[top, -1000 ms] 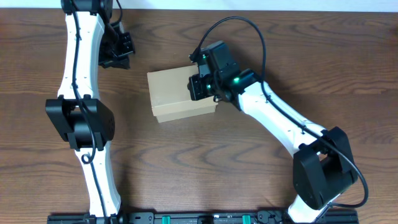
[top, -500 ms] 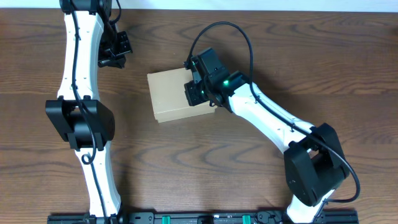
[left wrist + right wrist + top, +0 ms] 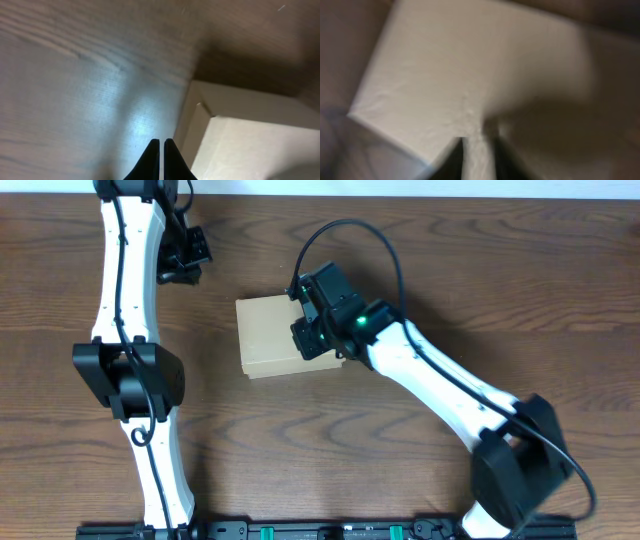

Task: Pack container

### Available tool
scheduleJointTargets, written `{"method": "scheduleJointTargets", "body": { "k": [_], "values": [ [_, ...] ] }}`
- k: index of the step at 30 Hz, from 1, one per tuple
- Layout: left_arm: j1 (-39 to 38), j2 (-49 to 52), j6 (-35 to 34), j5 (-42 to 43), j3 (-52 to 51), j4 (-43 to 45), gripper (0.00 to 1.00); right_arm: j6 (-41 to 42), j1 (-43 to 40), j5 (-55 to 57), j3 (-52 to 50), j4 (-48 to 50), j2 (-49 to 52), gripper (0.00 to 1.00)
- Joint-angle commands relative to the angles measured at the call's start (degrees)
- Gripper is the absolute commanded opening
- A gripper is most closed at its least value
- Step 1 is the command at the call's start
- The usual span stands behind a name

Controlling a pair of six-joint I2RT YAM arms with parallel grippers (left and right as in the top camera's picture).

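Note:
The container, a plain tan cardboard box (image 3: pixel 268 335), lies on the wooden table with its lid down. My right gripper (image 3: pixel 308 338) is over the right part of its top. In the blurred right wrist view its fingers (image 3: pixel 477 142) sit just above the pale lid (image 3: pixel 460 65), a narrow gap between them and nothing held. My left gripper (image 3: pixel 188 260) is up and to the left of the box, apart from it. In the left wrist view it is shut and empty (image 3: pixel 161 142), high over the table, with a box corner (image 3: pixel 250 145) to its right.
The brown wooden table (image 3: pixel 450 260) spreads around the box. The left arm's links (image 3: pixel 130 370) stand along the left side. The right arm (image 3: pixel 450 390) stretches from the front right up to the box. A black rail (image 3: pixel 320 532) runs along the front edge.
My right gripper has moved left across the box top, and the box has shifted slightly left. My left gripper has drifted a little up and away.

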Motion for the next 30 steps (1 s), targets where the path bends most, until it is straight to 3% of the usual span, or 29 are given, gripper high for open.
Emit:
{"method": "scheduleJointTargets", "body": {
  "k": [1,2,3,4,9,14,24,30],
  "values": [
    [0.17,-1.42,0.44,0.92,3.58,-4.48,0.26,-3.37,0.57,0.31,0.92,0.2,-7.65,0.87],
    [0.17,-2.12,0.76,1.79,3.74,-4.48,0.52,-3.85,0.44,0.52,1.01,0.09,-8.87,0.99],
    [0.17,-3.13,0.79,2.23,3.74,-4.46,0.86,-3.82,0.17,1.03,1.03,0.0,-10.14,0.99],
    [0.17,-4.04,0.74,2.23,3.74,-4.46,0.95,-3.8,-0.2,1.62,1.05,-0.2,-11.43,0.99],
    [0.17,-8.72,0.74,2.97,3.74,-4.46,0.95,-3.76,-2.73,4.42,1.05,-1.33,-17.07,0.99],
    [0.24,-14.73,3.45,11.45,3.74,-3.96,0.96,-3.39,-5.99,4.35,1.05,-5.66,-23.89,0.99],
    [-1.09,-32.11,8.85,10.4,3.63,-4.46,0.95,-10.21,-11.34,4.96,-3.5,-18.45,-43.43,0.99],
    [-8.44,-44.76,7.96,1.9,-1.05,-4.46,0.95,-10.12,-11.69,6.32,-15.12,-18.38,-60.41,0.99]
  ]
}}
